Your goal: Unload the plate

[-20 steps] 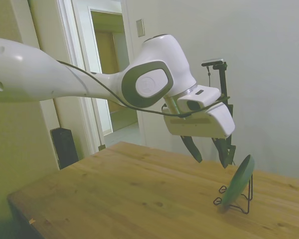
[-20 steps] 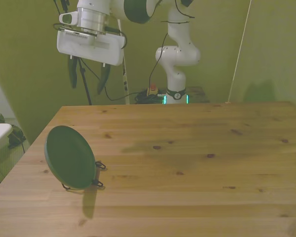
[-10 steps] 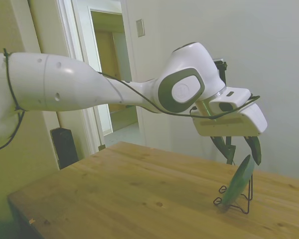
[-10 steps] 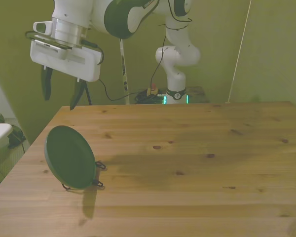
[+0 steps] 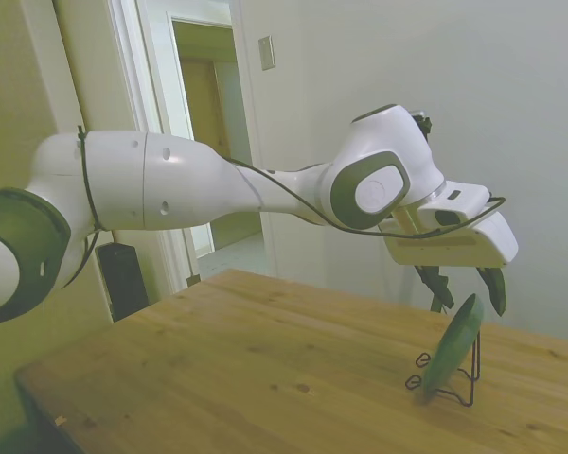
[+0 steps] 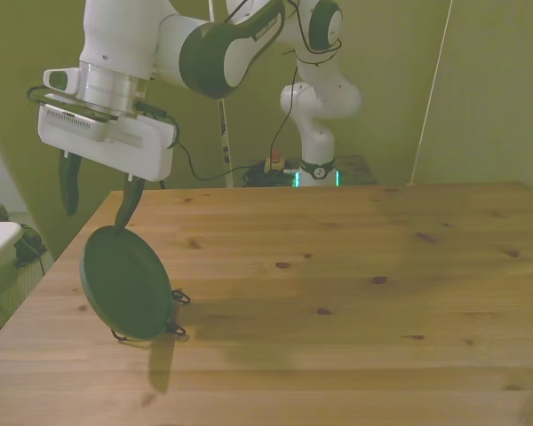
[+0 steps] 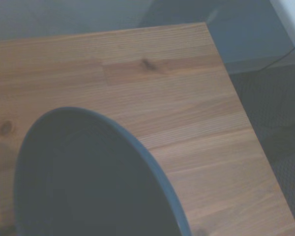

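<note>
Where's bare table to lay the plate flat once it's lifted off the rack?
Nearly all the table is bare wood: everything from the wire rack toward the front view's right, plus the strip along the near edge. The only crowded spot is the front view's left corner, where the plate stands under the open gripper.

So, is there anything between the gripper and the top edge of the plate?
Nothing. In the side view the open gripper straddles the upper rim of the plate, which leans in the wire rack; only air lies between.
</note>
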{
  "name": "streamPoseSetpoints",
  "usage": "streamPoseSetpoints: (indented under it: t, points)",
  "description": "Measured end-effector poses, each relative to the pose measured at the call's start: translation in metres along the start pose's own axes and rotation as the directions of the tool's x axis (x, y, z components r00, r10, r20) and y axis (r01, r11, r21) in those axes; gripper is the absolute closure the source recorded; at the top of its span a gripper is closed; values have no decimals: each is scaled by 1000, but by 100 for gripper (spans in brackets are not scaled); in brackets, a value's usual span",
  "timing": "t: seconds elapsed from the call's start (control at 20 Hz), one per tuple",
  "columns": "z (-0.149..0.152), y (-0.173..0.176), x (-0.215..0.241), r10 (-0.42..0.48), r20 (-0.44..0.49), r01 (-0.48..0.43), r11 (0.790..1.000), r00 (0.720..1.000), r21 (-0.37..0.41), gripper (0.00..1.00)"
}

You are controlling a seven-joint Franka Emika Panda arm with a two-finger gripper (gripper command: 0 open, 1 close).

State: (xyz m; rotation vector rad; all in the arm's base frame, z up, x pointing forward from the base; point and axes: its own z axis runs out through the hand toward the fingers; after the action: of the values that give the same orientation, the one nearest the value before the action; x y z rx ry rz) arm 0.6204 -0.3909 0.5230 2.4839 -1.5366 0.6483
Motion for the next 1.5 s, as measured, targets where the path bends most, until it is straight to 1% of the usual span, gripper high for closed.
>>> streamPoseSetpoints:
  t: [0.2, 0.25, 0.35, 0.5, 0.9, 1.5]
  points:
    - [14, -1, 2, -2, 16, 2, 1000, 1000, -22, 0]
    - [16, -2, 1, -1, 38, 3, 999, 999, -36, 100]
    - [17, -3, 2, 4, 71, -1, 999, 997, -51, 100]
    - [14, -4, 7, 7, 81, -2, 998, 997, -62, 100]
    - [24, -8, 10, 3, 72, 2, 998, 997, -70, 100]
    - [24, -10, 10, -1, 65, 5, 998, 998, -66, 100]
